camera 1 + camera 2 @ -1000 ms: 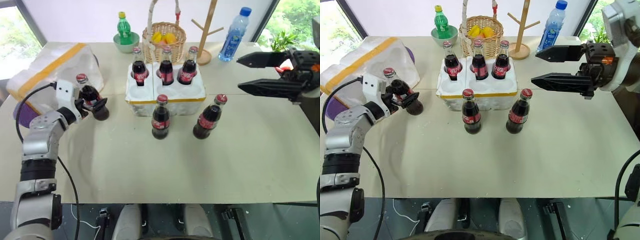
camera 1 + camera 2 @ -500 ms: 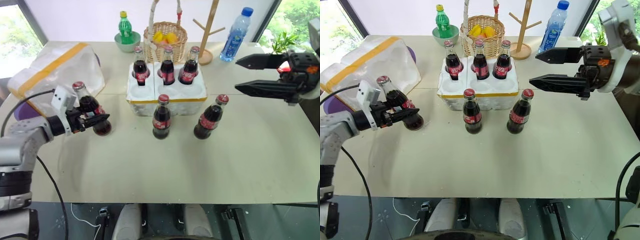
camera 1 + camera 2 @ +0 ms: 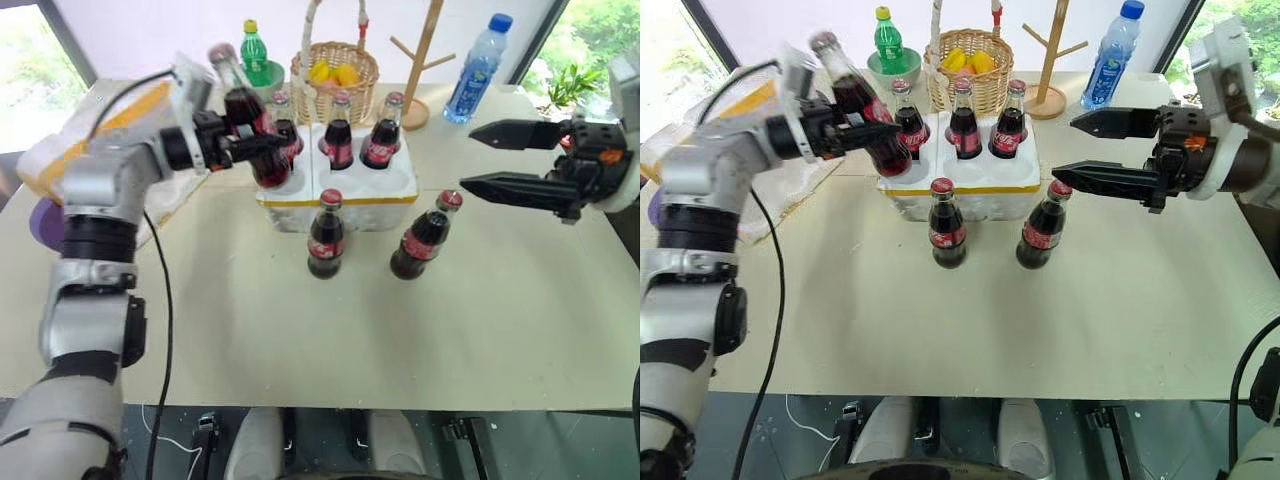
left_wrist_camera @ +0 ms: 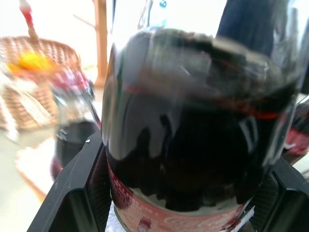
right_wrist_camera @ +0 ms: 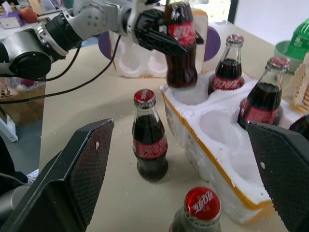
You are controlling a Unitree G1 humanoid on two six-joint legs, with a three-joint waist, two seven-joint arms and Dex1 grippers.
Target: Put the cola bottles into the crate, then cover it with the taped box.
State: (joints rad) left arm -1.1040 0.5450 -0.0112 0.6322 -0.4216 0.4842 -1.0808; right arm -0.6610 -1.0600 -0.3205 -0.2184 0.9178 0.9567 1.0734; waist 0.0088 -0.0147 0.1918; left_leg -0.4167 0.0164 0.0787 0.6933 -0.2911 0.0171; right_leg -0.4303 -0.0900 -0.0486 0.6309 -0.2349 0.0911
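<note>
Gripping a cola bottle above the crate, at its front-left hole, the left gripper was clamped on the glass. Right of the crate, the right gripper hung with fingers wide apart, holding nothing.

Bright daylight from blown-out windows behind the bench gives soft, faint shadows, while the close bottle in the left wrist view is blurred and glare-streaked.
</note>
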